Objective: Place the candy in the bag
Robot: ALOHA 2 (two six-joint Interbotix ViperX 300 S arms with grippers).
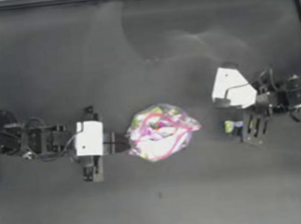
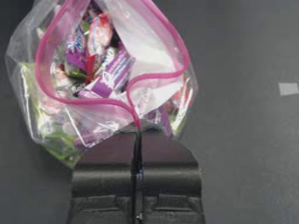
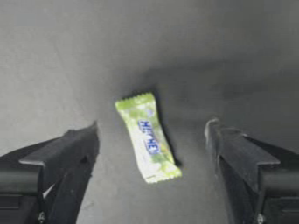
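Dark desk point(image 1: 140, 45) is spread under both arms. Near its middle the bag point(image 1: 160, 132) is pinched at its pink-strip edge by the left claw point(image 2: 138, 131), jaws pressed together — the mouth is held gaping. To the bag's right the candy point(image 3: 147, 137) is seen lying flat on the desk, untouched, between the widely parted jaws of the right claw point(image 3: 152, 140).

I am viewing the tabletop point(image 1: 140, 45) from overhead; each wrist camera is looking close along its own pincer.
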